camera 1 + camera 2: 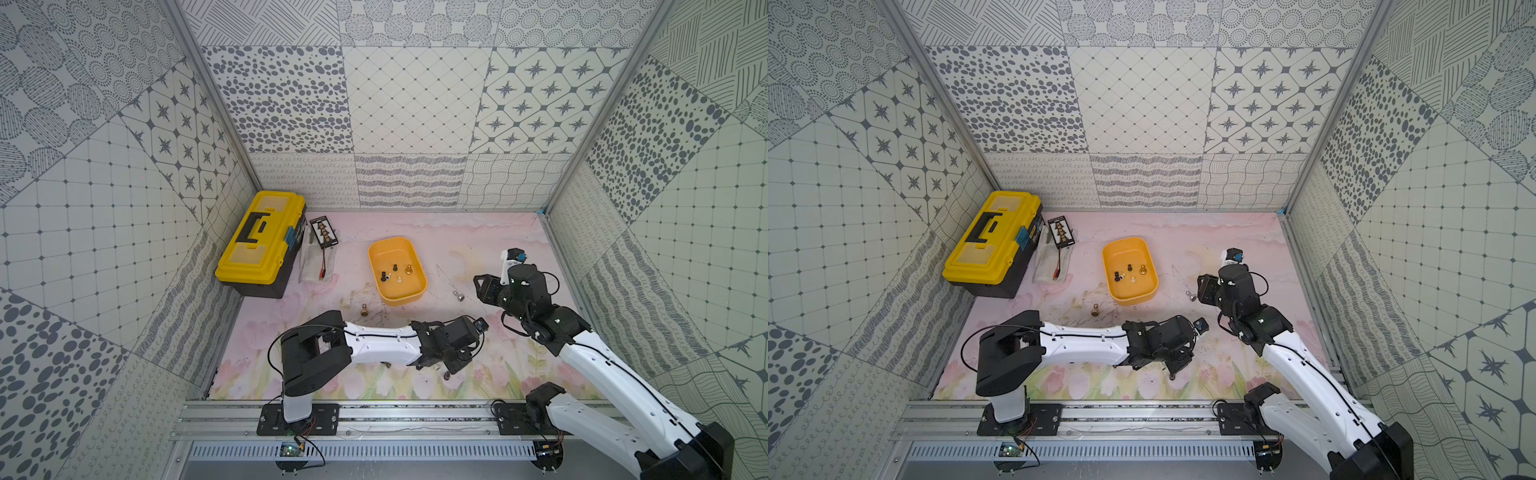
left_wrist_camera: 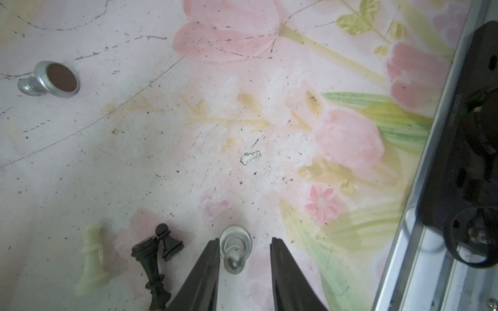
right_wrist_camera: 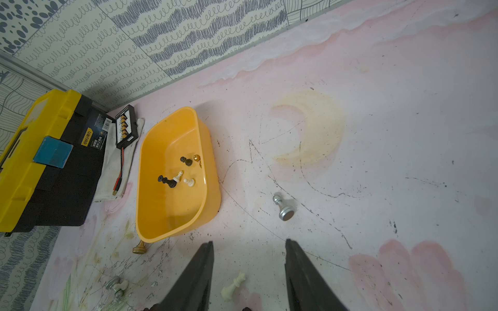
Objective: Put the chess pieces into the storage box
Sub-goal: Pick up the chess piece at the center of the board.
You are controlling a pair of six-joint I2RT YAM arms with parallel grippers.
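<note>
My left tool (image 2: 244, 240) is apart with a silver pawn (image 2: 235, 249) between its sides. My right tool (image 3: 249, 241) is apart and empty near the yellow box (image 3: 167, 215). The scuffed pink flowered table (image 3: 377, 161) has patterned walls (image 1: 415, 104) around it.

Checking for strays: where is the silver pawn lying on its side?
In both top views the silver pawn lies on the mat, right of the storage box and apart from it.

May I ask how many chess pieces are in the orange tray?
5, in the tray: black pawn, gold piece, toppled black piece, white piece, white pawn. None seems hidden.
</note>
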